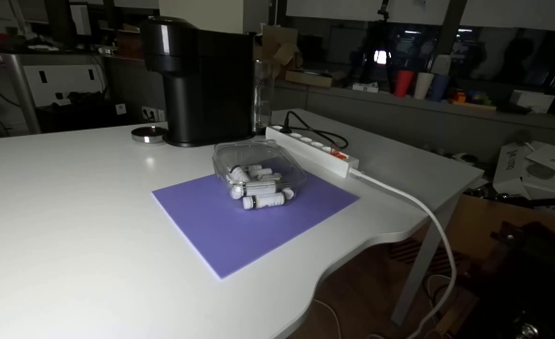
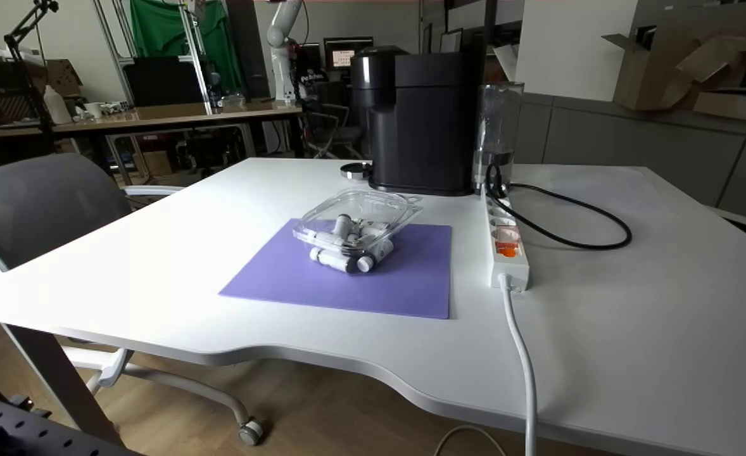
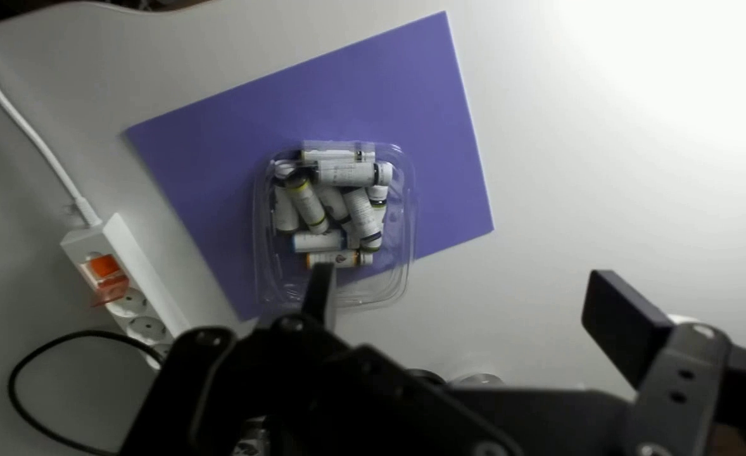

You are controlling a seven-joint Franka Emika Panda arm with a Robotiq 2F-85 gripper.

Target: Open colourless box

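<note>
White table (image 1: 89,226), one, below one wide-spread gripper (image 3: 460,277), bore one purple mat (image 1: 221,245); thereon one clear box (image 1: 261,154), at least eight bottles (image 3: 361,218) within its outline; right in both exterior views, one power strip (image 1: 313,153); far, one coffee machine (image 1: 223,89).
</note>
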